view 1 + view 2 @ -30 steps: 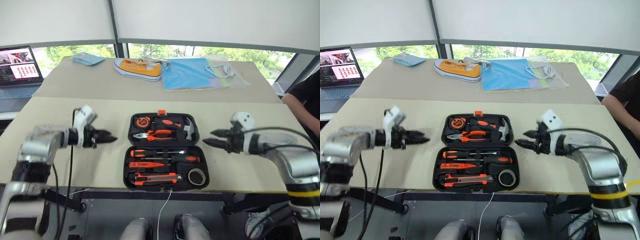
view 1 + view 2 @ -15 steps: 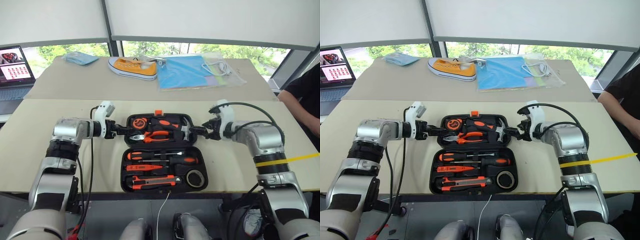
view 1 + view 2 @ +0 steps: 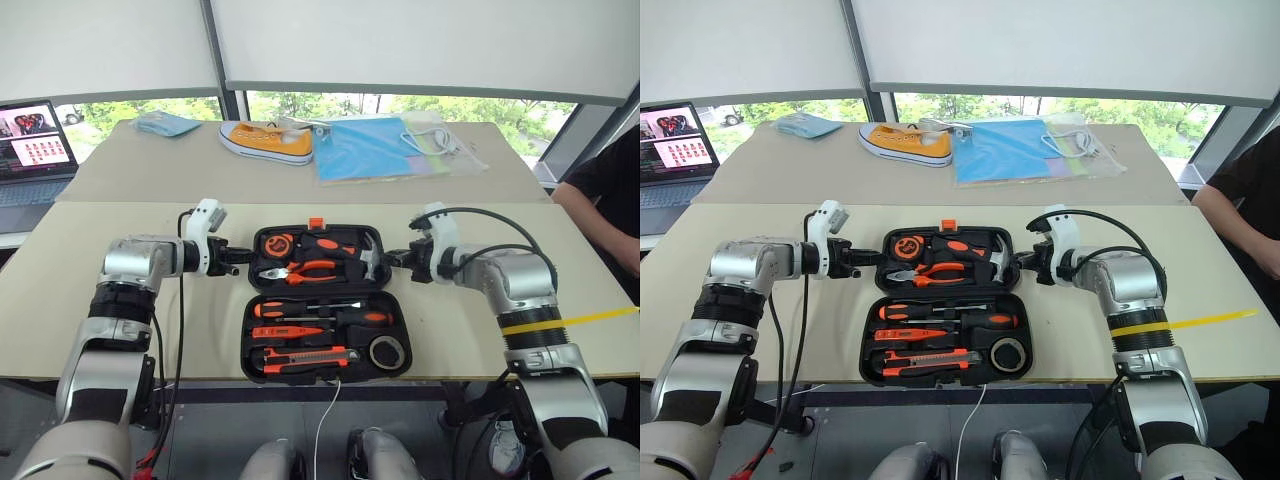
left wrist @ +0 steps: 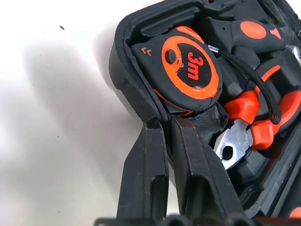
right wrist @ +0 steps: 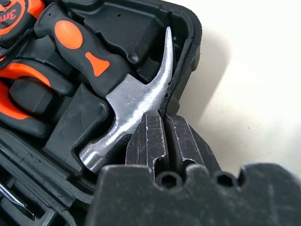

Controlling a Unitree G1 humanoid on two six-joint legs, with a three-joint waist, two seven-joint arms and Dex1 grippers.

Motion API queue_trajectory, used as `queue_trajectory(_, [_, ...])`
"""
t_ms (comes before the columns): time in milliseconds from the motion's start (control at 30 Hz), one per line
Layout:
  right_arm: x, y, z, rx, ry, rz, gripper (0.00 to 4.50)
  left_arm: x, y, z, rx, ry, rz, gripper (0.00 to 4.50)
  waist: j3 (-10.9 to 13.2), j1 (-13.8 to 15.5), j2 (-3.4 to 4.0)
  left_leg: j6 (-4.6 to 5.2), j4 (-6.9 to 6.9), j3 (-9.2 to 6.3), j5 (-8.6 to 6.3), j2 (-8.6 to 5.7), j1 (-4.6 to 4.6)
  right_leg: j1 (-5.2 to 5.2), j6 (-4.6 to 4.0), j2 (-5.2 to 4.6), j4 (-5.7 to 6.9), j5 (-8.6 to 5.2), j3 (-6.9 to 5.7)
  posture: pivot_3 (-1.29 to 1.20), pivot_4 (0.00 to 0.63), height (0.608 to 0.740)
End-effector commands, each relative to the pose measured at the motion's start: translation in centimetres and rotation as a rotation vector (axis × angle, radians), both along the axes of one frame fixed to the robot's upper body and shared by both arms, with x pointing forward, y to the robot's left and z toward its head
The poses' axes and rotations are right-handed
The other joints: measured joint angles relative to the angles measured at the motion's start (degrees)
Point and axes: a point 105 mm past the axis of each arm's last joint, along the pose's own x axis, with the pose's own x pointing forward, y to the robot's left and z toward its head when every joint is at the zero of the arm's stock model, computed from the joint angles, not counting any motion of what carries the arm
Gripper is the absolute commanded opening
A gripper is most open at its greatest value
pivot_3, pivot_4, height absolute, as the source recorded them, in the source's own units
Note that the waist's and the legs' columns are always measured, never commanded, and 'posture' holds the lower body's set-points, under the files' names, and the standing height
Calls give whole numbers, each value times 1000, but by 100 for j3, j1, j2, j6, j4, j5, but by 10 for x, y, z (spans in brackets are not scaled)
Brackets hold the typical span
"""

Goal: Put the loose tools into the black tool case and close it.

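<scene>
Both grippers moved in, left gripper [image 4: 168, 123] and right gripper [image 5: 164, 123] pinching moulded black tool case [image 3: 395, 300] rim

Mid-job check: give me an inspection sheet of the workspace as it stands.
Surface: beige table, two joined tops.
Job's things: black tool case open, tools seated in recesses; orange latch on far edge.
Clutter: yellow shoe, blue folder on far top.
Grippers: left end effector and right end effector shut on the case's far-half side rims.
Cables: white cable hanging off the near edge.
Surroundings: laptop, a person.
</scene>
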Motion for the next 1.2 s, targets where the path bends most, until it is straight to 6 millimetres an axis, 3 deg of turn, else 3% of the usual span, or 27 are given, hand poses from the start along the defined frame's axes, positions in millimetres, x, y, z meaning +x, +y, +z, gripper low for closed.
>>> queue_trajectory(33, [6,9,24,0,-96,13,10,-4,-14,-4,-6,-19,-65,0,0,-11,0,3,0,1,2,0,-1,-1,-21,0,1,12,1,0,150,718])
queue_trajectory(267, [22,6,86,19,-406,-84,10,24,-23,69,-28,-512,-28,0,10,41,-7,-17,6,2,7,-7,-50,-45,-27,-15,3,30,-2,0,150,718])
queue_trajectory(367, [23,3,97,-2,-502,-112,10,24,-30,86,-59,-621,-43,0,10,49,-7,-17,7,5,13,-7,-63,-60,-51,-13,6,44,-4,0,150,718])
queue_trajectory(500, [21,-5,98,-57,-604,-140,10,25,-34,88,-4,-725,-47,0,10,16,-7,33,-1,13,41,0,-71,-70,-53,5,23,44,-2,0,150,718])
queue_trajectory(700, [2,-16,79,-225,-830,-139,10,26,-30,65,182,-866,-7,0,10,18,-7,35,-12,18,42,1,-118,-106,-53,15,8,43,-10,0,150,718])
queue_trajectory(767, [-6,-22,64,-250,-862,-154,10,27,-25,62,190,-895,63,0,10,37,-7,35,-21,22,42,0,-120,-103,-53,16,-10,43,-10,0,150,718])
queue_trajectory(967, [-29,-32,44,-352,-986,-141,10,18,-6,60,203,-952,175,0,10,33,-7,34,-25,30,41,13,-42,-33,-42,18,-47,38,0,0,150,718])
queue_trajectory(1033, [-45,-34,44,-352,-1035,-123,0,5,7,55,199,-940,207,733,10,34,-6,33,-27,30,41,20,-32,-22,-4,20,-49,15,1,0,150,718])
queue_trajectory(1067, [-55,-35,43,-358,-1055,-108,0,-3,14,53,203,-932,226,896,10,33,-6,34,-32,30,41,21,-27,-23,-4,20,-45,15,6,0,150,718])
queue_trajectory(1100, [-63,-36,43,-363,-1069,-97,712,-9,19,52,208,-926,238,1362,9,27,-6,33,-38,31,41,21,-20,-21,-5,20,-43,15,10,0,150,718])
queue_trajectory(1200, [-82,-41,46,-393,-1088,-69,1640,-26,41,59,208,-906,308,2452,10,22,-7,34,-45,35,41,27,-17,-24,-6,23,-44,16,11,0,150,718])
